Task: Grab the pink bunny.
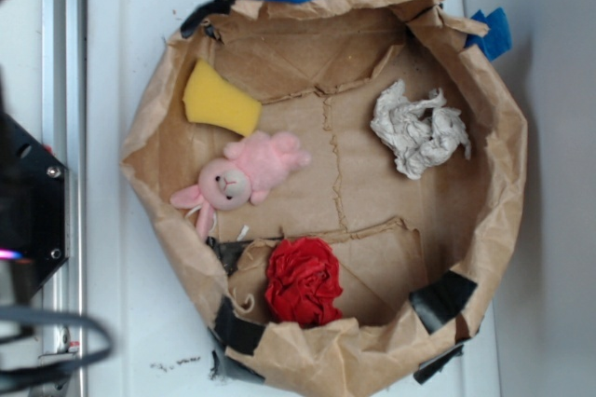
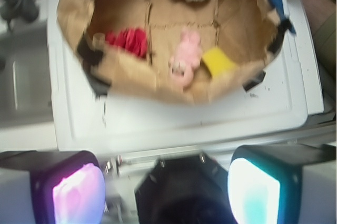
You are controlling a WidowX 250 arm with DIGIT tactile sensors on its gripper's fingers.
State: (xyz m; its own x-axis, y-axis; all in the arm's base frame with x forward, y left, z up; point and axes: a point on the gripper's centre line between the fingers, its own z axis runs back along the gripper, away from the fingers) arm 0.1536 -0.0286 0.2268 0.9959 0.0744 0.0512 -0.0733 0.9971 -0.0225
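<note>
One bunny (image 1: 244,173), one sponge (image 1: 220,99)

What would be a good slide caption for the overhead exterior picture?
Paper-lined bin holding a pink bunny, yellow sponge, red cloth ball and crumpled white paper.

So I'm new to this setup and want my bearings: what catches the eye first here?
A crumpled brown paper basin fills the white table. Inside, the red cloth ball glows at the near rim, and the pink bunny lies beside the yellow sponge. The gripper, fingers apart, is outside it.
</note>
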